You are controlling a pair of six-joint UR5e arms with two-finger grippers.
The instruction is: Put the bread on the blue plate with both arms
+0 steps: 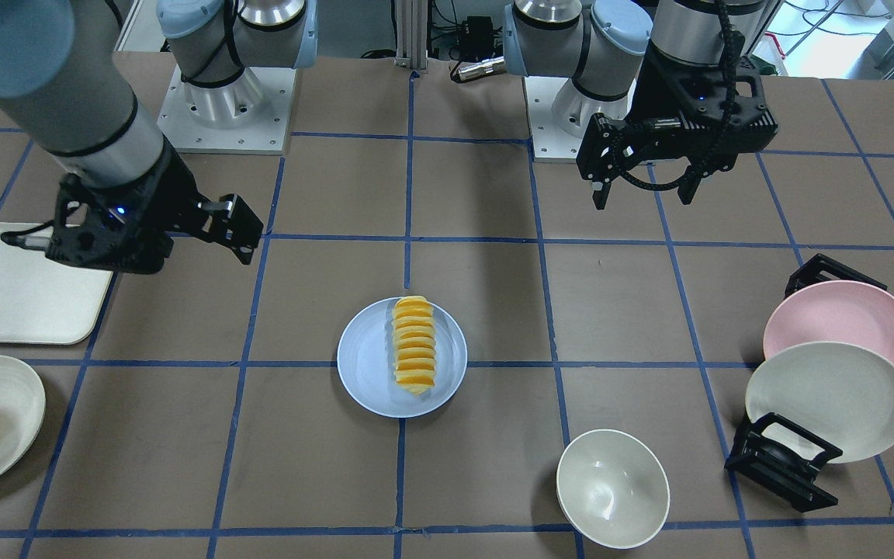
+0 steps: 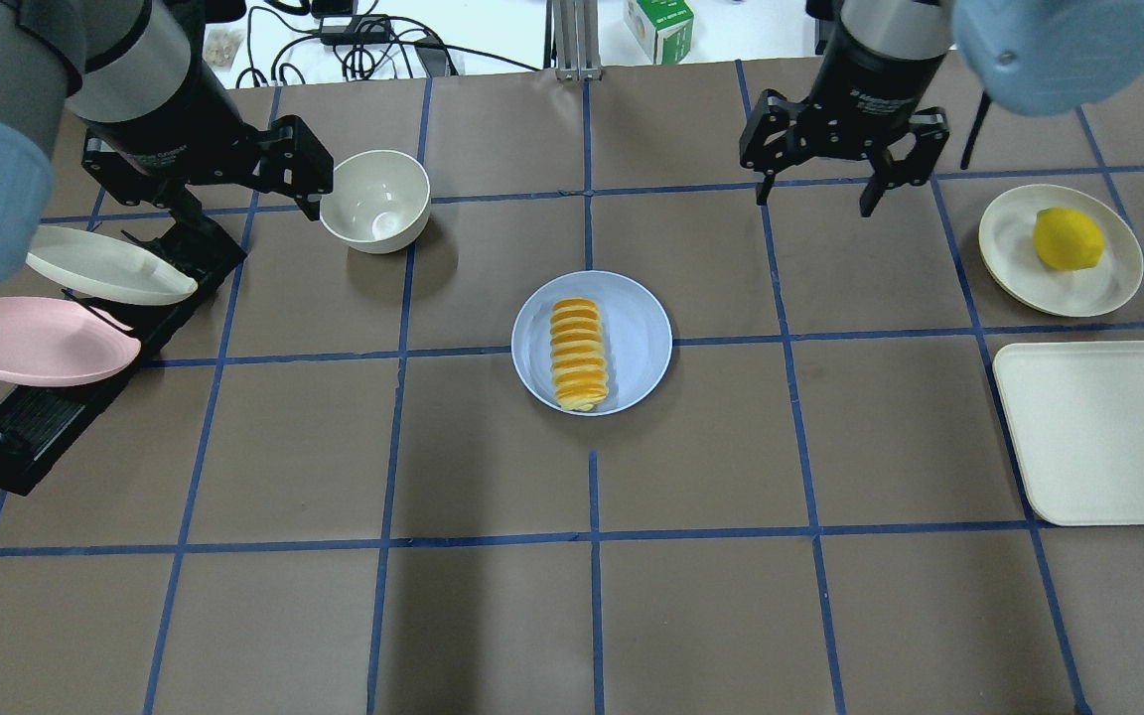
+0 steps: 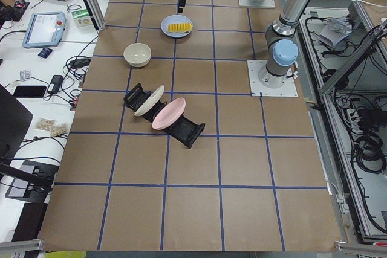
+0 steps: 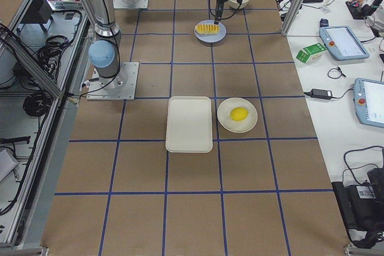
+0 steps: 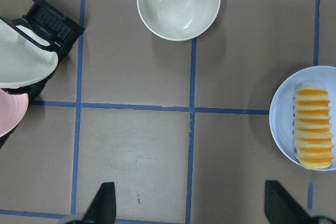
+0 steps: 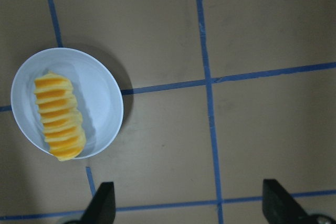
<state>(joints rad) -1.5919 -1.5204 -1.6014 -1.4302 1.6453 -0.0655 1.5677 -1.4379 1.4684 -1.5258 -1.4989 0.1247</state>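
Note:
The bread [image 2: 579, 341] lies lengthwise on the blue plate [image 2: 639, 338] at the middle of the table. Both also show in the front view, bread [image 1: 414, 344] on plate [image 1: 365, 359]. My left gripper [image 2: 246, 207] is open and empty, raised above the table near the white bowl; its wrist view has the bread [image 5: 313, 128] at the right edge. My right gripper [image 2: 815, 201] is open and empty, raised beyond and to the right of the plate; its wrist view has the bread [image 6: 59, 116] at the left. Neither gripper touches the bread or plate.
A white bowl [image 2: 374, 199] stands at the far left. A black rack [image 2: 46, 417] holds a cream plate [image 2: 105, 266] and a pink plate [image 2: 36, 343]. At the right are a cream plate [image 2: 1004, 248] with a lemon [image 2: 1069, 238] and a cream tray [image 2: 1108, 432].

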